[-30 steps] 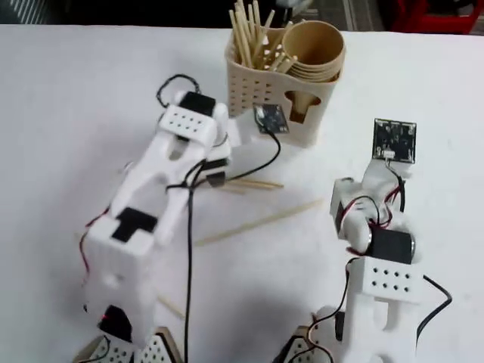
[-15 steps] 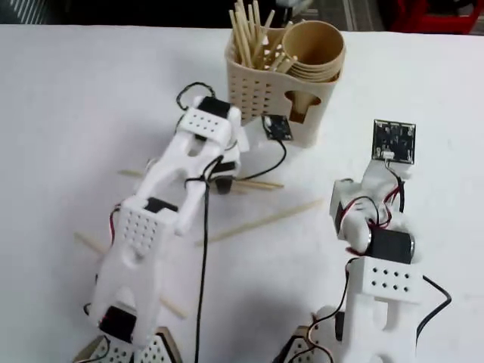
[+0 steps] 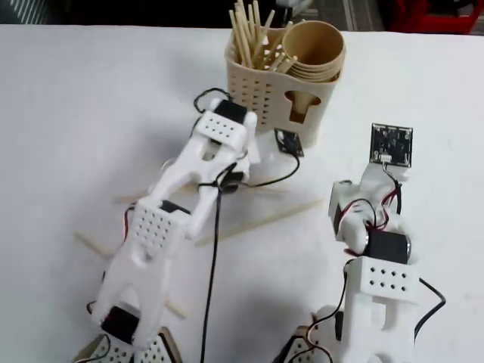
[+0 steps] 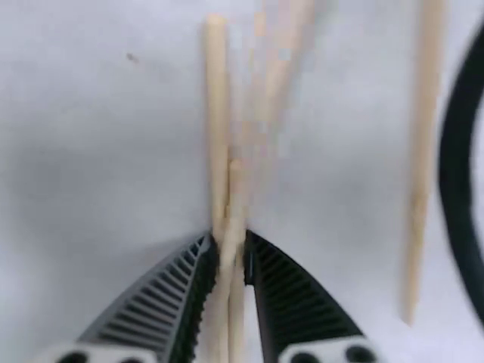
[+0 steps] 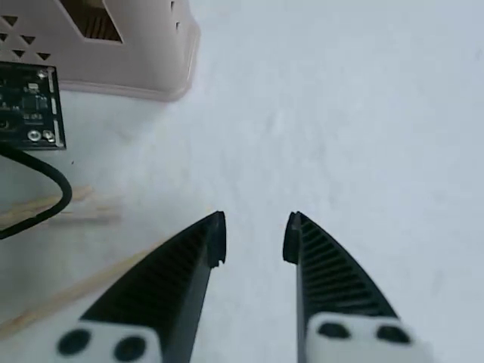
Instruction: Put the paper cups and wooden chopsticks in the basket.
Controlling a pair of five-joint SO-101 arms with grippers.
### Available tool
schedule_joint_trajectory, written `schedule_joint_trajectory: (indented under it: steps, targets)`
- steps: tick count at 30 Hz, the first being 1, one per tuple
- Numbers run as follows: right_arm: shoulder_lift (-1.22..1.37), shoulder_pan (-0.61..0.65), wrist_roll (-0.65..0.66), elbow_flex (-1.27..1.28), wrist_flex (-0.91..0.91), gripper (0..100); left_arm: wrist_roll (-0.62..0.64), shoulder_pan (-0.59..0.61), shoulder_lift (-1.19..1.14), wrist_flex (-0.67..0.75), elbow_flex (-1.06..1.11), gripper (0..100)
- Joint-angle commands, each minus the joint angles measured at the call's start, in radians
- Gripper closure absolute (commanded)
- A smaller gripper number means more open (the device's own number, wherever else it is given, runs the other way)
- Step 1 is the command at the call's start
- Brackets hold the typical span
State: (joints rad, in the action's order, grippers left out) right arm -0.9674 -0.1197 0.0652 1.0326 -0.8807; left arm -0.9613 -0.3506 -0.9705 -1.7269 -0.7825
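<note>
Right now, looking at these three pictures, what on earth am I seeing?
These are two white robot arms at a white table. One picture looks down from above; the other two come from a camera on each wrist. The left pincer is shut on thin wooden chopsticks. The right pincer is open, holding nothing. A beige perforated basket holds brown paper cups and more chopsticks; a long wooden chopstick lies loose on the table.

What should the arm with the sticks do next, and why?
Probably lift straight up a little. The left gripper is shut on chopsticks down low by the table, and the basket close by has a tall wall, so they likely need height first.
</note>
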Motion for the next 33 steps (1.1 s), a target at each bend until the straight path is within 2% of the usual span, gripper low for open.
schedule_joint_trajectory:
  steps: [1,6,15,18,27,33]
  targets:
    - [-0.024,-0.016,-0.002,-0.006,0.019,86.7,0.005,-0.028,0.013,-0.054,-0.009,98]
    - [-0.025,-0.068,-0.009,0.000,0.024,86.8,0.026,-0.022,0.084,-0.060,0.038,98]
    - [-0.025,-0.077,-0.011,0.000,0.024,86.8,0.044,-0.028,0.440,-0.055,0.316,98]
    - [-0.025,-0.077,-0.011,0.000,0.024,86.8,0.091,-0.030,0.550,-0.054,0.365,98]
    - [-0.025,-0.077,-0.011,0.002,0.024,86.8,0.192,-0.036,0.822,-0.037,0.354,98]
    - [-0.025,-0.077,-0.011,0.002,0.024,86.8,0.302,-0.030,0.868,-0.038,0.160,98]
